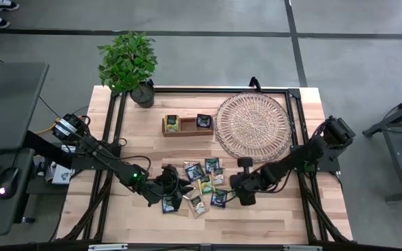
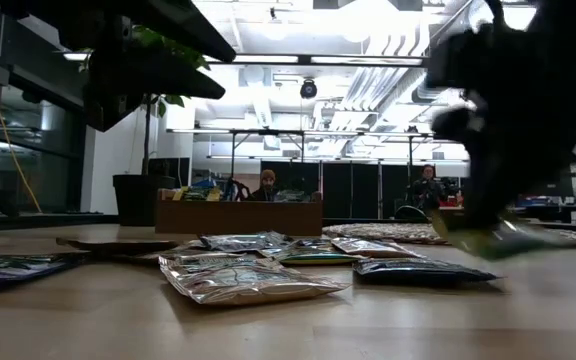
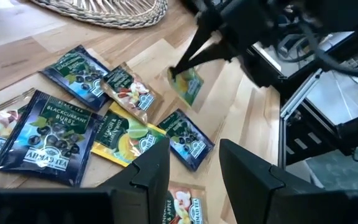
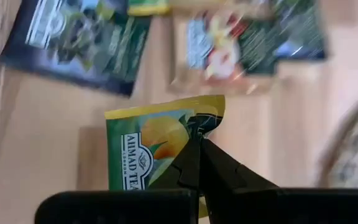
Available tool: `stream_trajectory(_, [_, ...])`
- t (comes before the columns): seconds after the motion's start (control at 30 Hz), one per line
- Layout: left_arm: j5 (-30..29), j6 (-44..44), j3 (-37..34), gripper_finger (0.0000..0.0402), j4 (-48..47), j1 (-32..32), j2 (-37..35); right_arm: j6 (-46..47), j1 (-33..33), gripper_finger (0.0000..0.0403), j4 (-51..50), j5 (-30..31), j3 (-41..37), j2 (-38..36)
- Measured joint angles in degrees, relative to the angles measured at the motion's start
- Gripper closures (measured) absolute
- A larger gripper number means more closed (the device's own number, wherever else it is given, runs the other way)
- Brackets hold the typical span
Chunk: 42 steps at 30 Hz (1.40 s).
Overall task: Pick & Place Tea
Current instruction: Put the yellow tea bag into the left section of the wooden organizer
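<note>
Right gripper point(image 4: 196, 142), jaws pinched shut on corner of yellow-green sachet point(image 4: 157, 162), lifts it clear of tabletop point(image 1: 271, 209) just beside sachet pile point(image 1: 199, 183), near tray point(image 1: 252, 125). Corner grip keeps label free. Left gripper point(image 3: 194, 165) hovers over pile, jaws part-open, empty.

i see a table point(image 1: 285, 216) of pale wood planks, smooth with a soft sheen. the tea sachets point(image 3: 53, 129) look like glossy printed foil; one near the low camera point(image 2: 240, 280) is crinkled and silvery. at about one o'clock from the pile sits a round wicker tray point(image 1: 252, 125), coarse open weave, matt. the narrow box point(image 1: 187, 125) at twelve o'clock is plain brown wood. my right gripper point(image 4: 197, 144) is matt black with smooth fingers, pinched on a shiny yellow-green sachet point(image 4: 151, 152). the left gripper point(image 3: 194, 163) has the same dull black finish.
</note>
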Motion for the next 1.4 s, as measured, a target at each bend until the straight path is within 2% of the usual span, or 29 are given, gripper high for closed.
stream_trajectory(0.27, [0.7,0.4,0.0,0.0264,0.2,5.0,0.0,-10.6,-3.9,0.0402,-7.4,7.7,11.3,-0.1])
stream_trajectory(0.43, [7.8,3.2,0.0,0.0263,1.2,11.0,0.0,-15.5,-6.5,0.0402,-9.8,11.9,16.9,-0.2])
stream_trajectory(0.6, [11.8,5.3,0.0,0.0263,2.0,16.1,0.0,-18.3,-8.8,0.0402,-12.4,14.3,21.0,-0.2])
stream_trajectory(0.77, [13.2,10.5,0.0,0.0263,4.2,19.4,0.0,-20.6,-9.9,0.0402,-13.8,15.6,23.0,-0.2])
stream_trajectory(1.03, [15.8,27.9,0.1,0.0263,11.9,23.3,0.0,-21.5,-10.3,0.0402,-14.5,15.9,23.1,-0.3])
stream_trajectory(1.23, [22.9,29.2,0.1,0.0263,15.6,26.0,0.0,-21.5,-10.3,0.0402,-14.4,16.4,23.1,-0.3])
stream_trajectory(1.4, [23.7,29.2,0.1,0.0263,15.9,27.7,0.0,-21.5,-10.3,0.0402,-14.4,16.5,23.1,-0.3])
